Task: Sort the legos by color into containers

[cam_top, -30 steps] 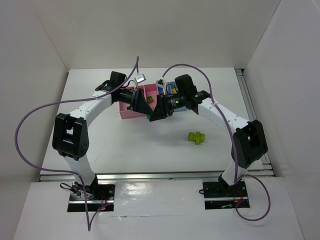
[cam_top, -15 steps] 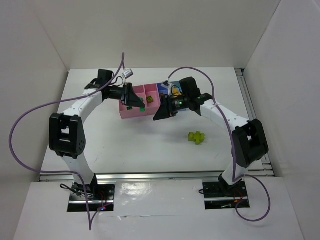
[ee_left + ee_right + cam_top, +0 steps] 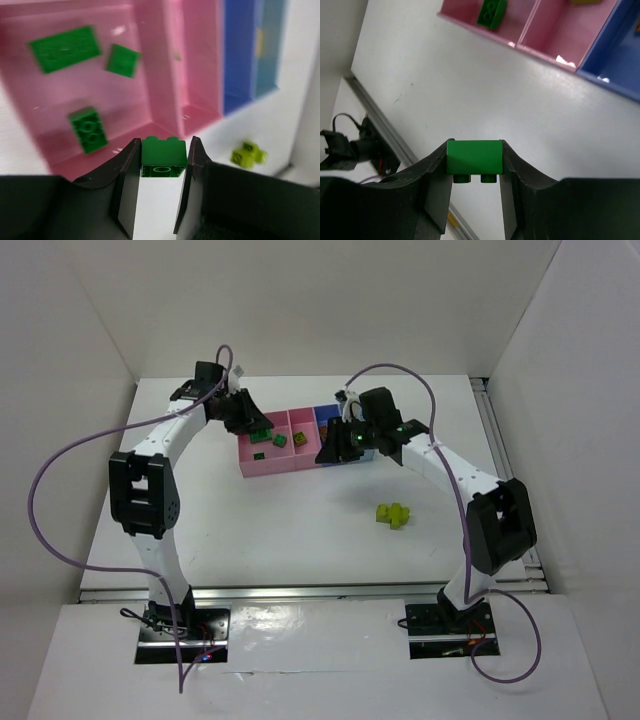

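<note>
My left gripper is shut on a dark green lego, above the wide pink bin. In that bin lie three dark green legos. The narrow pink bin, the blue-purple bin and the light blue bin follow to its right. My right gripper is shut on another dark green lego, above the bare table in front of the containers. From above, the left gripper hangs over the wide pink bin and the right gripper by the blue-purple bin.
A clump of lime green legos lies on the white table in front of the right arm, seen also as lime legos in the left wrist view. An olive-brown brick rests in the narrow pink bin. White walls enclose the table.
The left gripper has swung back and to the left, from the bins' front edge to above the wide pink bin. The right gripper has drifted slightly back and right, brick still held.
</note>
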